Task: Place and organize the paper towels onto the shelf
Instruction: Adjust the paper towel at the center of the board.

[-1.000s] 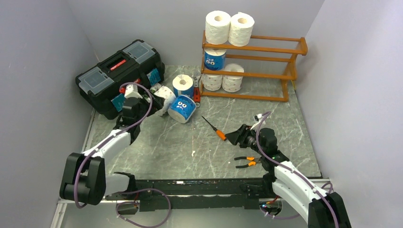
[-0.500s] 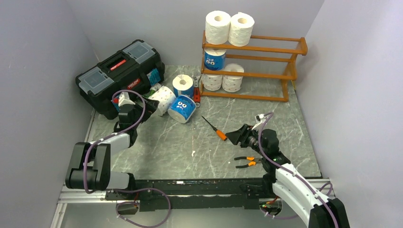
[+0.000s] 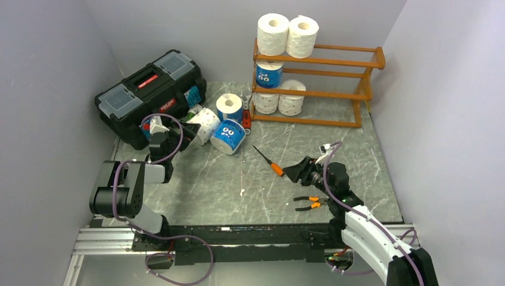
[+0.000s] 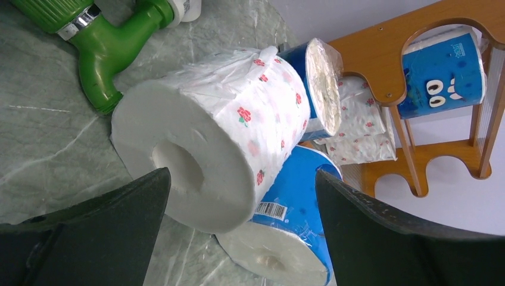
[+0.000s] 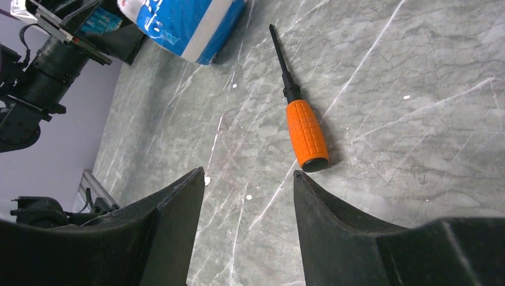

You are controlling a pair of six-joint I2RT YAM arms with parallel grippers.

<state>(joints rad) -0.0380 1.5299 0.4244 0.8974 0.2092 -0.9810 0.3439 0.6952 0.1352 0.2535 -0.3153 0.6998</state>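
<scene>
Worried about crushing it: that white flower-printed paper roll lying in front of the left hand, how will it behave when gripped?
The white flower-printed paper roll looks soft, so it will probably dent under the left hand. It lies on its side on the grey marbled table, so a nudge may roll it. Its thin, crinkled wrapper could be slippery.

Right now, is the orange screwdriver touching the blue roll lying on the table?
Apart. The right wrist view shows bare marble between the blue roll and the tip of the screwdriver.

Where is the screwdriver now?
In the top view, the screwdriver lies near the middle of the table, just left of the right gripper, beyond the pliers.
</scene>
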